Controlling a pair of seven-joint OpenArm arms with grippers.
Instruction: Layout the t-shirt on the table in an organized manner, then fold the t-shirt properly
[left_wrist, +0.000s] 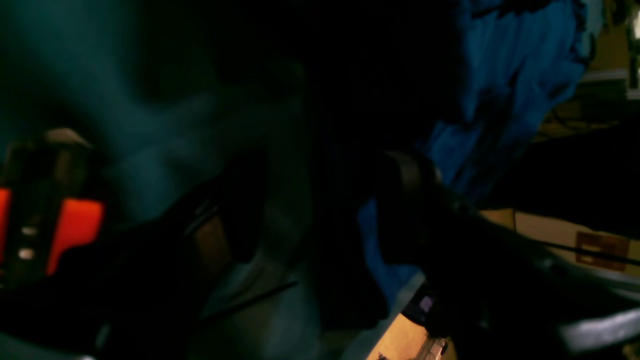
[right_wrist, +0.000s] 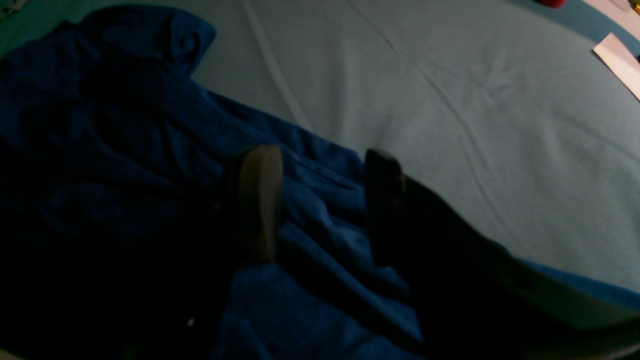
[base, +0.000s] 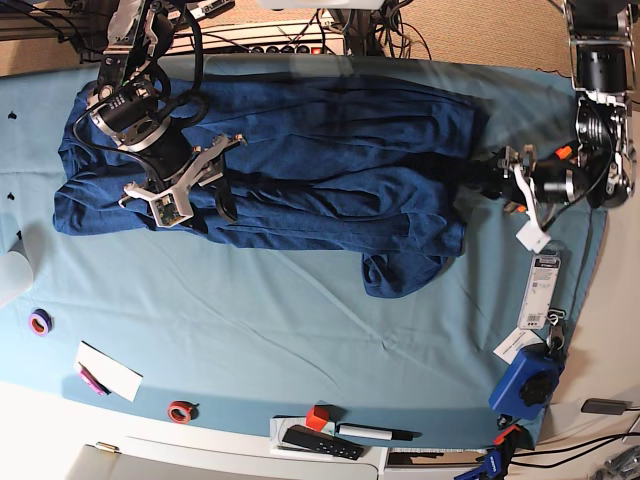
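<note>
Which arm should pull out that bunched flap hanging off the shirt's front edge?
Probably the right gripper: open, low over the shirt near that edge. The left gripper sits at the shirt's far end, cloth around it. The flap lies between them; neither is close.

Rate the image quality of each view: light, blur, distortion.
Left wrist: very dark and blurred; only a bright patch of the t-shirt reads. Right wrist: dim, lower left nearly black, yet the right gripper and the table creases show; edges curve. Base: evenly lit and sharp, with faint glare along the top.
</note>
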